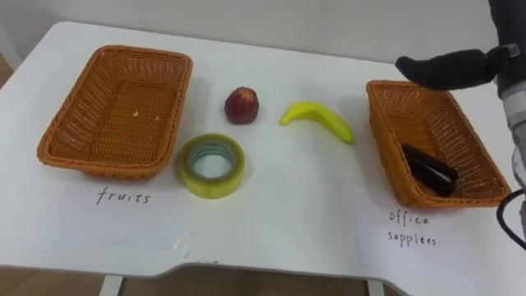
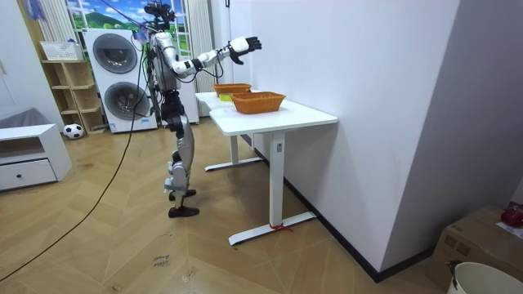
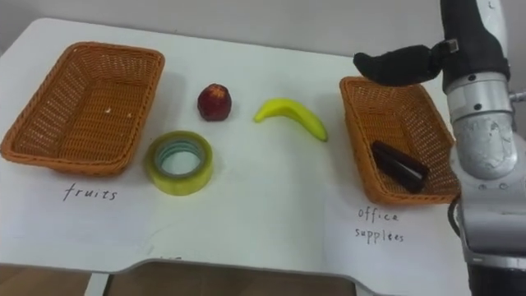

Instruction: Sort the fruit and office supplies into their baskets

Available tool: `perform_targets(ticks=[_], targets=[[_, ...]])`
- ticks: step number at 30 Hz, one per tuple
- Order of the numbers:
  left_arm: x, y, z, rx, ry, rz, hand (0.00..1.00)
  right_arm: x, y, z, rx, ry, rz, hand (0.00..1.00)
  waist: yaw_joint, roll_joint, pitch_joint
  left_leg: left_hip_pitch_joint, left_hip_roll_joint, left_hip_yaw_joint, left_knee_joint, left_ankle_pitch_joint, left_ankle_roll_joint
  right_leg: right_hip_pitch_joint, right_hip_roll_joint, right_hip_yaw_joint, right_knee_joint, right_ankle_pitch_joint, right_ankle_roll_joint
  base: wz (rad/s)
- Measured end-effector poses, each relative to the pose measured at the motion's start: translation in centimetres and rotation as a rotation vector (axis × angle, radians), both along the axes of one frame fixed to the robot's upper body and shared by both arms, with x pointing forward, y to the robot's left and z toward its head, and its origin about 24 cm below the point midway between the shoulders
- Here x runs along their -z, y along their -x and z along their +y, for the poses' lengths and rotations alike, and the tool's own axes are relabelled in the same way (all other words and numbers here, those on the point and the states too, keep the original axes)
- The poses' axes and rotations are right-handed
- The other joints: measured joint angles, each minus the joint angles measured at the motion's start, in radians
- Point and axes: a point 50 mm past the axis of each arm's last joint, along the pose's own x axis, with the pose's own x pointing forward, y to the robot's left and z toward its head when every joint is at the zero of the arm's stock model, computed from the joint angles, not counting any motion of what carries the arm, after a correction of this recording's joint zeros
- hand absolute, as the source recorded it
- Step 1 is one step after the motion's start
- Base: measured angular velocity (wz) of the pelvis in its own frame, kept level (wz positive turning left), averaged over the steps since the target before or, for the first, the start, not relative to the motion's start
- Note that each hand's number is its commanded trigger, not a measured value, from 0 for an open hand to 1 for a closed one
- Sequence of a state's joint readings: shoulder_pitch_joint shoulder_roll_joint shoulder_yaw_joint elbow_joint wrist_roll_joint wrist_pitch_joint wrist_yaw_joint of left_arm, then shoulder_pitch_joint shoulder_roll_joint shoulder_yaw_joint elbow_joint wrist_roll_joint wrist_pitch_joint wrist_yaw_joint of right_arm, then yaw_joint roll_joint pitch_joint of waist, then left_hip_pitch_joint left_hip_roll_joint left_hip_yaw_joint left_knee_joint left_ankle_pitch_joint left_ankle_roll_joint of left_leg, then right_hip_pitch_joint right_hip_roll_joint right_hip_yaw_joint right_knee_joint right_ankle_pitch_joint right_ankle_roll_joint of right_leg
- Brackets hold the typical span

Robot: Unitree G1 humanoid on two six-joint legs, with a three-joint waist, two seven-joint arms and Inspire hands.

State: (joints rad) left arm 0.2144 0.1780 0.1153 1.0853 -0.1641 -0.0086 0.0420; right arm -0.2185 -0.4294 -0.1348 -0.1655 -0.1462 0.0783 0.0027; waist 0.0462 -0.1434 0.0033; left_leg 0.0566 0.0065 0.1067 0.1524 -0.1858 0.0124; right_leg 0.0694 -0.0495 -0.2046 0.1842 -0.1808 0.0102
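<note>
While right hand (image 1: 448, 67), fingers straight, hangs upper right above basket (image 1: 385, 141) holding dark item (image 1: 429, 170), apple (image 1: 242, 105), banana (image 1: 319, 117), tape roll (image 1: 212, 187) lie mid-frame.

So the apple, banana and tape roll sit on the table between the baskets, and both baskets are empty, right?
Only the fruits basket is empty. The left eye view shows a dark object lying in the office supplies basket. The apple, banana and tape roll do sit between the baskets.
</note>
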Motion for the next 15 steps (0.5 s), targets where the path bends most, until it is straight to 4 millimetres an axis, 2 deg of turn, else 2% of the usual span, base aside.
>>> perform_targets(ticks=[1,4,7,12,15], targets=[[0.0,0.0,0.0,-0.002,-0.006,0.002,0.00,0.1,0.0,0.0,-0.013,-0.033,0.003,0.00,0.014,0.003,0.0023,-0.002,0.000,0.000,0.000,0.000,0.000,-0.002,0.000,-0.001,0.000,0.000,0.000,0.00],[0.0,0.1,0.1,-0.005,-0.014,0.004,0.00,0.4,-0.1,0.5,-0.059,-0.095,0.017,0.00,0.021,0.000,0.0008,-0.016,0.001,0.000,0.000,0.000,0.000,-0.016,0.000,-0.004,0.000,0.000,0.000,0.00],[0.0,-0.2,0.0,-0.002,-0.017,0.001,0.00,0.7,-0.2,1.1,-0.086,-0.099,0.034,0.00,0.020,0.002,0.0002,-0.039,0.003,-0.002,0.013,0.000,0.000,-0.036,0.000,-0.013,0.002,0.002,-0.002,0.03],[0.0,-0.7,-0.1,0.013,-0.011,-0.001,0.00,2.1,-0.6,1.2,-0.077,-0.098,0.096,0.00,0.038,0.003,0.0007,-0.064,0.002,-0.002,0.019,0.002,0.000,-0.058,-0.001,-0.012,0.002,0.004,-0.004,0.01],[0.0,-1.3,-0.2,0.016,-0.006,-0.010,0.00,1.9,-0.9,1.5,-0.083,-0.098,0.090,0.00,0.042,0.002,0.0004,-0.080,0.002,-0.004,0.023,0.004,0.001,-0.072,-0.002,-0.015,0.002,0.004,-0.004,0.03]])
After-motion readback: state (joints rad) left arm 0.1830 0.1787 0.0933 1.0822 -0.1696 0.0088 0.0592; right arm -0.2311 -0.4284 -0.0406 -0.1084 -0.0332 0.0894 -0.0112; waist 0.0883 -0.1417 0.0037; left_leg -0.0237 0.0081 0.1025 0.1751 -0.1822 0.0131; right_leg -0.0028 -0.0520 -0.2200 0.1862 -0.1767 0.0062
